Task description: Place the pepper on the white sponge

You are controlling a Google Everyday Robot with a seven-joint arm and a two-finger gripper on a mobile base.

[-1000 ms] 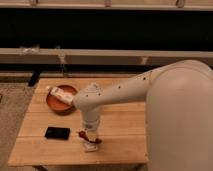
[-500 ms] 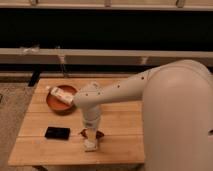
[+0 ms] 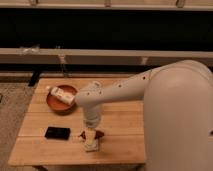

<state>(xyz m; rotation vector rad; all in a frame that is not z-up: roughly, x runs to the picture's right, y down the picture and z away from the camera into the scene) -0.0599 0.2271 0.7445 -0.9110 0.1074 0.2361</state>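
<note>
The white sponge (image 3: 91,145) lies near the front edge of the wooden table (image 3: 125,125). My gripper (image 3: 90,135) points straight down, right above the sponge. The pepper (image 3: 99,134) shows as a small dark red thing at the gripper's tip, sticking out on both sides just above the sponge's far end. I cannot tell whether it rests on the sponge, but it is not held. The arm's wrist hides the middle of the pepper.
A round reddish-brown plate (image 3: 53,102) at the table's back left holds a white bottle (image 3: 63,94). A black flat rectangle (image 3: 57,133) lies left of the sponge. A long bench (image 3: 125,56) runs behind the table. My arm's bulky body fills the right side.
The gripper has moved slightly sideways. The plate, bottle and black rectangle have not moved.
</note>
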